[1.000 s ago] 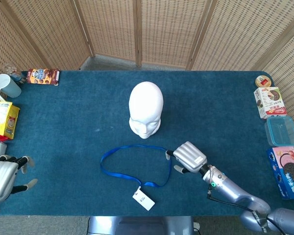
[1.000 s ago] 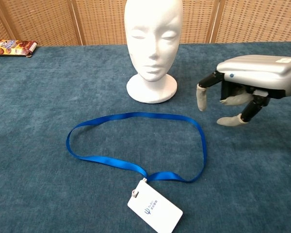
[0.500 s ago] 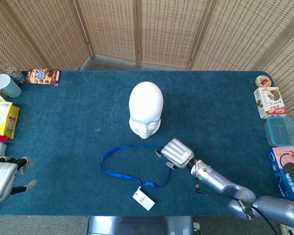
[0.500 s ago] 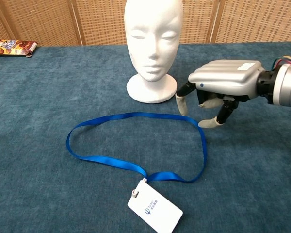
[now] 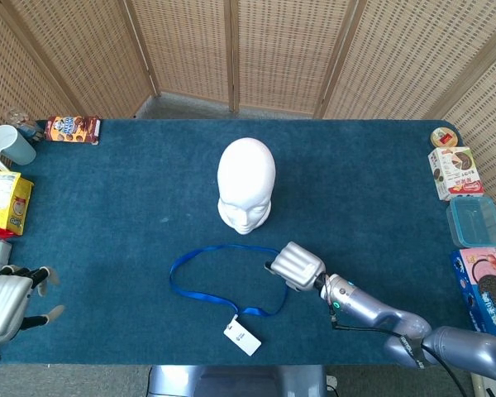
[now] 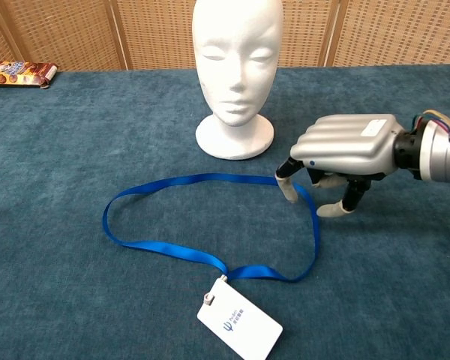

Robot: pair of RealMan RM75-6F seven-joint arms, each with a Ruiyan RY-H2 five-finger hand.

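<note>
One robot hand [image 6: 337, 161], right, fingers curled over blue lanyard [image 6: 210, 225]; grip apparently not closed.

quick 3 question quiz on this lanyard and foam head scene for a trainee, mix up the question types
1. True or false: the right hand is over the right-hand bend of the blue lanyard, fingertips down at the strap.
2. Multiple choice: where does the white card lie? A) on the foam head B) at the near end of the lanyard, flat on the table C) in the left hand
3. Fill in: the white foam head stands ____ on the blue table, beyond the lanyard loop.

Key
1. True.
2. B.
3. Upright.

The left hand is at the table's near left corner, away from all this, holding nothing.
</note>
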